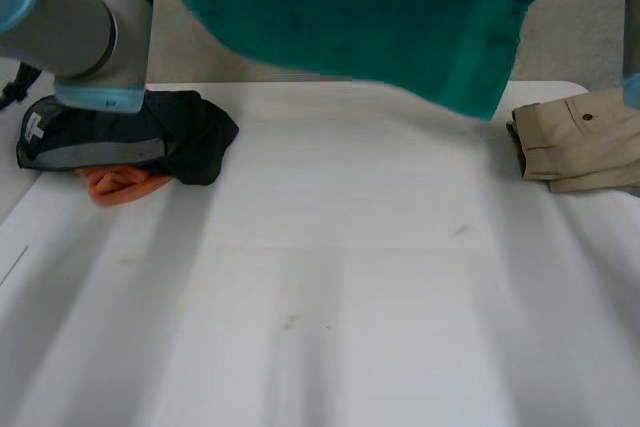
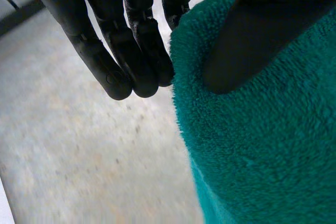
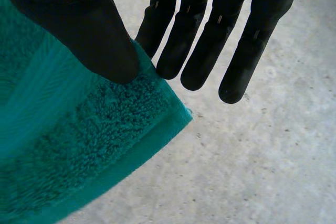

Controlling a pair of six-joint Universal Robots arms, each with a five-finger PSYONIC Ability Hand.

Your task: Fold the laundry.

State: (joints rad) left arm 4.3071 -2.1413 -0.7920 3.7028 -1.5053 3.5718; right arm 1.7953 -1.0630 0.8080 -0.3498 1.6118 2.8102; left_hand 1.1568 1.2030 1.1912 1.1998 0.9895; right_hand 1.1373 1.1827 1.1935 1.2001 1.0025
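Pinching teal towel [image 1: 380, 17] | left hand [image 2: 137, 61] thumb on edge | right hand [image 3: 89, 30] thumb on corner, fingers [image 3: 202, 51] apparently behind

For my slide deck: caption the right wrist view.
Right hand pinching the teal towel near its corner, thumb against fingers.

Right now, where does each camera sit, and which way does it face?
Head view: between and behind the arms, looking down at the white table and the hanging teal terry towel; the grey left arm shows.
Left wrist view: on the left wrist, looking along the black left hand, which pinches the towel's edge.
Right wrist view: on the right wrist, looking along the black right hand, which pinches a towel corner.
Shared: all three see the towel; both wrist views see the grey floor.
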